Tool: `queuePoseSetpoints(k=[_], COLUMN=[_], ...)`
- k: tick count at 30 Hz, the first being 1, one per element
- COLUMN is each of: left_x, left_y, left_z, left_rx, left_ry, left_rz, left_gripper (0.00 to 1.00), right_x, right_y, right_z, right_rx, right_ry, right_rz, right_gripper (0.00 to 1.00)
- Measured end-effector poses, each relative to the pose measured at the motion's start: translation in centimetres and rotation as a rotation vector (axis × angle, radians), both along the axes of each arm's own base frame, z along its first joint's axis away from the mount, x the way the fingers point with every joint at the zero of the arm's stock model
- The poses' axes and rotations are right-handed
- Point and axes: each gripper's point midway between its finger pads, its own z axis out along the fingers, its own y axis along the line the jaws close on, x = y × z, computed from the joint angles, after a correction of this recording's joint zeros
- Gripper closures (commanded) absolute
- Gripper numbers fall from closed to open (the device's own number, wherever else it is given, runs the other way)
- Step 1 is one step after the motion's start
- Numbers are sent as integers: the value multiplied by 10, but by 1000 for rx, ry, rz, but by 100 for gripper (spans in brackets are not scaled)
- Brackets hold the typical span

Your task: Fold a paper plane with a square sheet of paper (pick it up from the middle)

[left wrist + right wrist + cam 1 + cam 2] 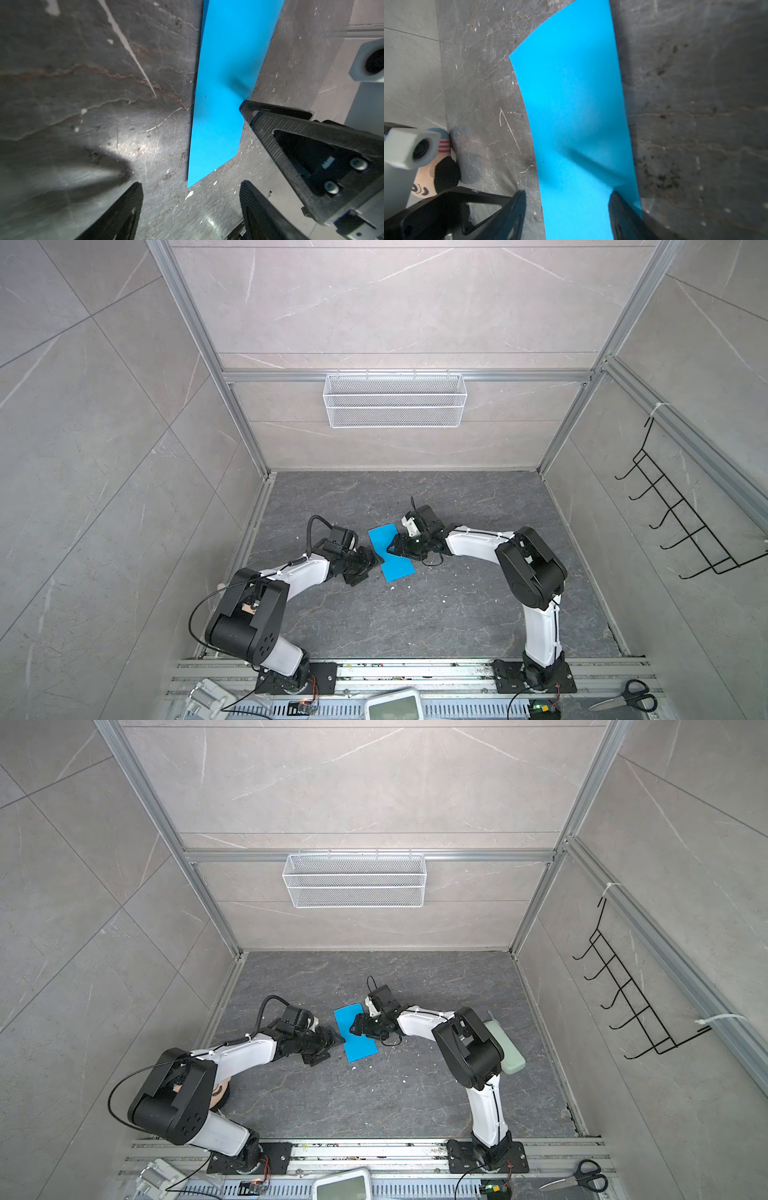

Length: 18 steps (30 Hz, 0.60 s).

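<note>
The square sheet of paper (397, 568) (360, 1046) lies on the dark table as a long sky-blue rectangle, running from far-left to near-right. The left wrist view shows the sheet (224, 83) flat, and in the right wrist view it (575, 104) bows slightly. My left gripper (370, 568) (332, 1046) (191, 184) is open, low beside the sheet's left long edge, holding nothing. My right gripper (392, 546) (355, 1028) (568, 192) is open over the sheet's middle. One of its fingertips (616, 197) rests on the paper, the other on the table beside it. No paper plane is in view.
A white mesh basket (395, 400) hangs on the back wall and a black hook rack (685, 522) on the right wall. Scissors (627, 697) lie on the front rail. A pale green box (509, 1052) sits behind the right arm, and a round wooden toy (438, 172) under the left arm.
</note>
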Motion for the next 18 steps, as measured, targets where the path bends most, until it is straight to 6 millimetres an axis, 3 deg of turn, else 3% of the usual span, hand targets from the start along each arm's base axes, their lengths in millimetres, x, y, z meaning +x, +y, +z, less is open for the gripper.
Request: queuePoseSetpoints(k=[3,18], left_x=[0,-15], left_y=[-4,-28], left_z=[-4,-17], left_rx=[-19,-77], left_ry=[3,20], left_rz=[2,-61], left_gripper=[41,48], right_x=[1,3], right_y=[-1,-3], right_z=[0,1], right_rx=[23,82], right_ry=[16,62], right_rz=[-12,-40], right_gripper=[34,34])
